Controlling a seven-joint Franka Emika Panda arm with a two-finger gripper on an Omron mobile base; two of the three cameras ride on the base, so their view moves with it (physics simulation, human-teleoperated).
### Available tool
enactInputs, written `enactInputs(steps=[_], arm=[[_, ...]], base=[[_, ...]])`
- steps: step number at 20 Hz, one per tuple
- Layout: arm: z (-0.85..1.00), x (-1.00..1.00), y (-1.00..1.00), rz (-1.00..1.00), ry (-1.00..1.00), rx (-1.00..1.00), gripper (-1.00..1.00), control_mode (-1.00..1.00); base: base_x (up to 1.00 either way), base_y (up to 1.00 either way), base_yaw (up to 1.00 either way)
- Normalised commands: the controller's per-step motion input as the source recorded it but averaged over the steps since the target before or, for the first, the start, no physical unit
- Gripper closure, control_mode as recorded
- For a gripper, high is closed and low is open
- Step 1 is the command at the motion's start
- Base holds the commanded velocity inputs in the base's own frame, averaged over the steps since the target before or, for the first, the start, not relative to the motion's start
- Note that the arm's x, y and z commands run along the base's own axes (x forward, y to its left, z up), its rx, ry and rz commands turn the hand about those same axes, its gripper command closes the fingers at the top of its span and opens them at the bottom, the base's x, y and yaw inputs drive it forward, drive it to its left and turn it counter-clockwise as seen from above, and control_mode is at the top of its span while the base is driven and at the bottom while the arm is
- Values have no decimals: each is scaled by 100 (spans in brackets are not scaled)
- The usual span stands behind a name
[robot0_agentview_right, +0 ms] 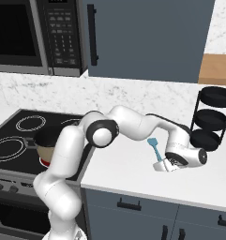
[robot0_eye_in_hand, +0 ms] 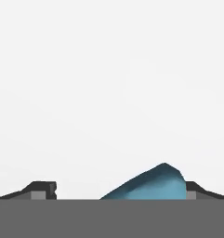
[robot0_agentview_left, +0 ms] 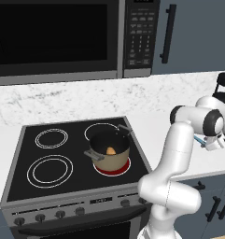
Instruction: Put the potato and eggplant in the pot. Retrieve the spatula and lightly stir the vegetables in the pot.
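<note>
Simulated kitchen: white desk (robot0_agentview_right: 133, 173) beside a black stove (robot0_agentview_left: 20, 168), marbled backsplash, microwave (robot0_agentview_left: 58, 37) and dark blue cabinets above.

Tool (robot0_agentview_right: 160, 165) lowered onto the desk at the right end of the arm's reach, at about 3 o'clock from the stove. In the hand view, two dark fingertips (robot0_eye_in_hand: 41, 189) set apart with a gap between them, the teal spatula (robot0_eye_in_hand: 153, 183) lying in that gap against the right-hand one. Open around the spatula rather than clamped on it, as far as can be told.

From the right base view, spatula (robot0_agentview_right: 154, 148) flat on the desk, wider end pointing away toward 11 o'clock, near end under the tool. From the left base view, just a short blue sliver (robot0_agentview_left: 199, 140) beside the wrist.

Farther out, at 9 o'clock from the tool, pot (robot0_agentview_left: 108, 153) standing on the glowing red front-right burner (robot0_agentview_left: 113, 169). Potato (robot0_agentview_left: 111, 150) inside the pot, orange against the dark interior. Eggplant not made out.

At 1 o'clock from the tool, a black three-tier rack (robot0_agentview_right: 210, 117) on the desk.
</note>
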Motion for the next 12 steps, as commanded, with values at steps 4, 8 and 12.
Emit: enactInputs(steps=[4,8,12], arm=[[-26,4,3,0,3,0,100,-100],[-29,2,2,0,4,0,100,-100],[-6,0,0,0,3,0,100,-100]], base=[[0,0,0],[0,0,0],[0,0,0]])
